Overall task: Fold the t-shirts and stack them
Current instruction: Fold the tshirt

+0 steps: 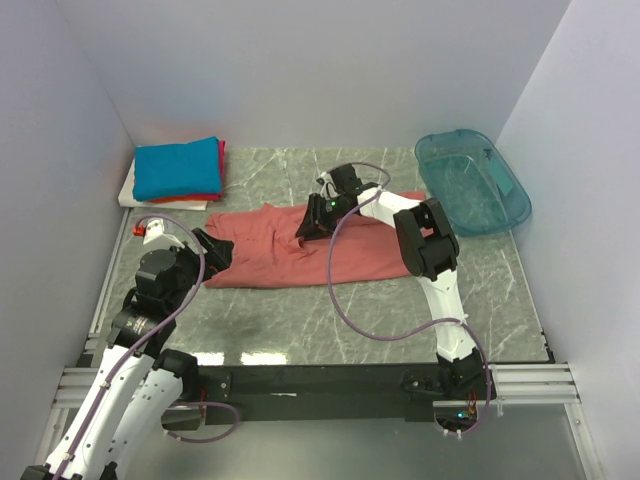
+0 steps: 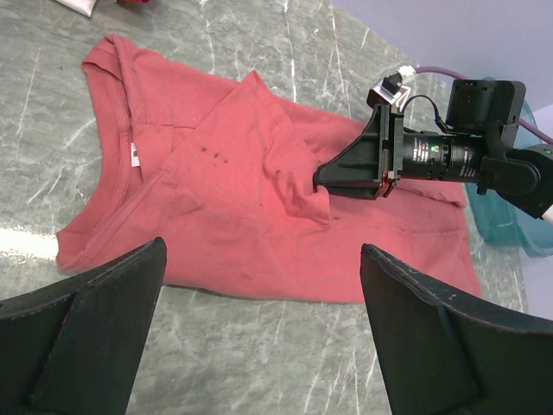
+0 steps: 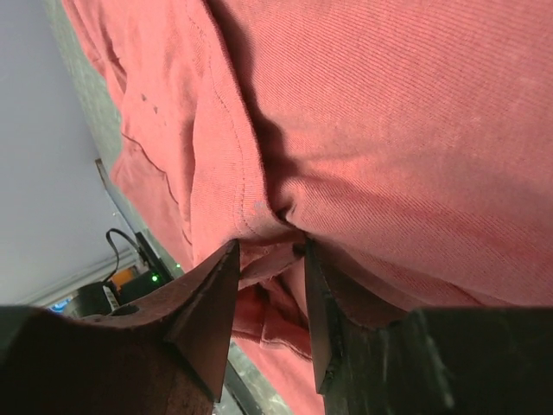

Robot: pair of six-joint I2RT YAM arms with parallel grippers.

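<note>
A large salmon-pink t-shirt (image 1: 290, 258) (image 2: 225, 216) (image 3: 389, 112) lies flat across the middle of the table, one sleeve turned in over the body. My right gripper (image 1: 305, 228) (image 2: 321, 183) (image 3: 268, 246) is down on the shirt's upper middle. Its fingers stand part-way open on either side of a bunched fold of pink cloth. My left gripper (image 1: 222, 250) (image 2: 263, 249) hovers wide open over the shirt's left, collar end, with nothing between its fingers. At the back left sits a stack with a folded blue shirt (image 1: 178, 166) on a red one (image 1: 200, 199) and a white one (image 1: 128, 190).
A translucent teal plastic bin (image 1: 475, 180) (image 2: 505, 220) stands at the back right, close to the shirt's right end. White walls close in the table on three sides. Bare marble table (image 1: 330, 320) shows between the shirt and the arm bases.
</note>
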